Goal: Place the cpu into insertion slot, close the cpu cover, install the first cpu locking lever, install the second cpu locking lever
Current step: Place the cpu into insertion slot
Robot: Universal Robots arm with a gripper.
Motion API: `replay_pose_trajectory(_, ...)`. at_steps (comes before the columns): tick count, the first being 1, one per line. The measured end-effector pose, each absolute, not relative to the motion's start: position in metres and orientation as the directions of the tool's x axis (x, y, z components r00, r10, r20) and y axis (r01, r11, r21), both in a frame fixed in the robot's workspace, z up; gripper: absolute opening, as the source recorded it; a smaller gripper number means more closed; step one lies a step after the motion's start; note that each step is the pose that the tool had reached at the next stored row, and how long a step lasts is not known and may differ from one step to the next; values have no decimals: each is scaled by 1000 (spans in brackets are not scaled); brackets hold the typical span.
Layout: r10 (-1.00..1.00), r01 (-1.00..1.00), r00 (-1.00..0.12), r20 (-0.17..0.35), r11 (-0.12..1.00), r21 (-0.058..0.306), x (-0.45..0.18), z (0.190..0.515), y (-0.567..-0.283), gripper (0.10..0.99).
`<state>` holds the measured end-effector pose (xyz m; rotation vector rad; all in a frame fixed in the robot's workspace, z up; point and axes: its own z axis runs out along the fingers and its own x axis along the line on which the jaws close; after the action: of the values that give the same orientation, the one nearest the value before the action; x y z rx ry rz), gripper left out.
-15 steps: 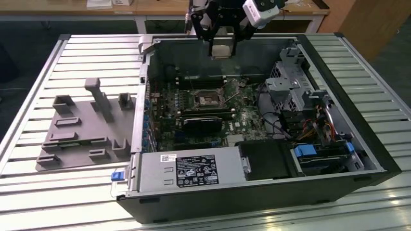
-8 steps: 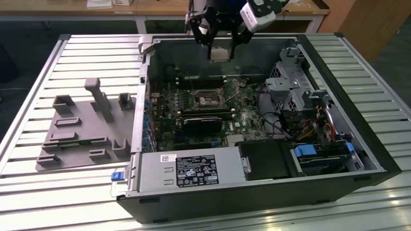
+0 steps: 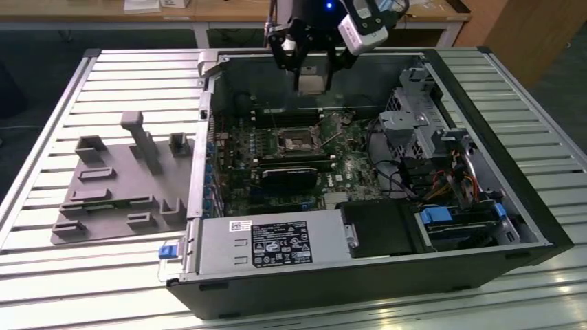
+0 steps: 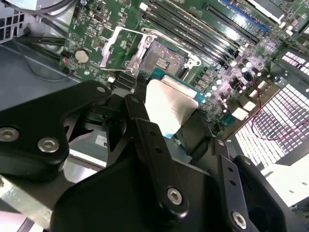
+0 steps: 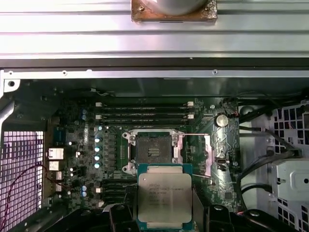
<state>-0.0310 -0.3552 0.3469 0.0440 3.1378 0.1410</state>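
two fingers (image 4: 140, 121) are clamping the cpu (image 5: 164, 195), hovering apart from the open insertion slot (image 5: 152, 149); a tilted or offset descent risks damaging it.

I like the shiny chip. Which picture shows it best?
The first wrist view: the cpu faces the camera squarely. The second wrist view shows it slanted, partly behind the fingers; the exterior view, far off.
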Motion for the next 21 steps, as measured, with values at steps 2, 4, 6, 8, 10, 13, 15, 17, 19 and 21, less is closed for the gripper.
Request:
replay_pose_trajectory(2, 29, 29, -1000, 1, 996, 90, -31, 344, -355, 537)
replay_pose_trajectory(4, 29, 29, -1000, 1, 996, 90, -32, 342, -355, 537)
replay_pose_trajectory(6, 29, 29, -1000, 1, 996, 90, -32, 341, -355, 537)
replay_pose_trajectory(8, 30, 30, -1000, 1, 996, 90, -32, 339, -355, 537)
replay_pose_trajectory(10, 30, 30, -1000, 1, 996, 90, -32, 337, -355, 537)
replay_pose_trajectory(13, 31, 31, -1000, 1, 995, 90, -32, 334, -355, 537)
replay_pose_trajectory(15, 32, 32, -999, 1, 995, 90, -32, 331, -355, 537)
replay_pose_trajectory(17, 33, 33, -999, 1, 995, 90, -32, 329, -355, 537)
replay_pose_trajectory(19, 33, 33, -999, 1, 995, 90, -32, 326, -354, 537)
replay_pose_trajectory(21, 36, 36, -999, 1, 995, 90, -32, 324, -354, 537)
